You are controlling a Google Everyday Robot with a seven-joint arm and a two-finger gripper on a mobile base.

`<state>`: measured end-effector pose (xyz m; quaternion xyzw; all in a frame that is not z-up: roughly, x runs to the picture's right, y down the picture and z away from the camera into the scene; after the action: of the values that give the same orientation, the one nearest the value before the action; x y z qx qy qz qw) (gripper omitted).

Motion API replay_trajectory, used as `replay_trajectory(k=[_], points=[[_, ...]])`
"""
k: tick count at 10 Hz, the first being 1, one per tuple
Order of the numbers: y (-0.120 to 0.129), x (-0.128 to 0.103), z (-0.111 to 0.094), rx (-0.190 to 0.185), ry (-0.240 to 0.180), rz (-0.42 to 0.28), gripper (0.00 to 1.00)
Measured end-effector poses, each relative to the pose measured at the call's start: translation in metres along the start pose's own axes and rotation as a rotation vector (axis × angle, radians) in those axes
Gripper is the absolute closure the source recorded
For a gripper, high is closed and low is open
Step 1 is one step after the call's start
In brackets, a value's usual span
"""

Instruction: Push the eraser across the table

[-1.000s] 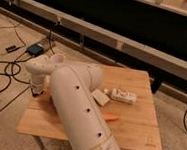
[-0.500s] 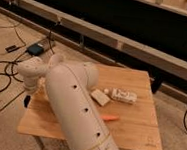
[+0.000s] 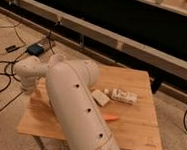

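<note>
The table [image 3: 131, 129] has a pale wooden plank top. My white arm [image 3: 78, 108] reaches over its left half from the front. The wrist and gripper [image 3: 29, 89] hang at the table's left edge, pointing down. No dark-topped eraser shows; it is hidden or out of view, possibly behind the arm. A small pale flat block [image 3: 100, 97] lies near the table's middle, to the right of the arm.
A white oblong box-like object [image 3: 124, 96] lies right of the pale block. A small orange thing [image 3: 110, 117] lies in front of them. Cables and a dark box [image 3: 34, 48] lie on the floor at the left. A long low rail [image 3: 140, 49] runs behind the table.
The wrist and gripper have moved a little to the left, toward the table's left edge. The things on the table have not moved.
</note>
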<state>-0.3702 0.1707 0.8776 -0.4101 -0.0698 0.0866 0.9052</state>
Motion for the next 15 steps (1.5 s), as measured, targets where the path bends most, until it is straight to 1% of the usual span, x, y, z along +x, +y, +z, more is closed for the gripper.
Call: replay_trajectory(k=[1,2,3,5,7,9,10,11,13,15], points=[[0.008,-0.002,0.001,-0.007,0.002,-0.013,1.0],[0.007,-0.002,-0.001,0.002,0.005,-0.02,1.0],[0.007,-0.006,-0.007,0.012,-0.005,-0.026,1.0],[0.009,-0.008,-0.015,0.019,-0.019,-0.039,1.0],[0.009,-0.001,-0.021,0.021,-0.022,-0.039,1.0],[0.006,0.01,-0.027,0.02,-0.026,-0.028,1.0],[0.004,0.019,-0.031,0.018,-0.028,-0.019,0.96],[0.001,0.024,-0.033,0.02,-0.028,-0.013,0.96],[0.004,0.02,-0.032,0.017,-0.029,-0.018,0.96],[0.002,0.023,-0.033,0.018,-0.03,-0.013,0.96]])
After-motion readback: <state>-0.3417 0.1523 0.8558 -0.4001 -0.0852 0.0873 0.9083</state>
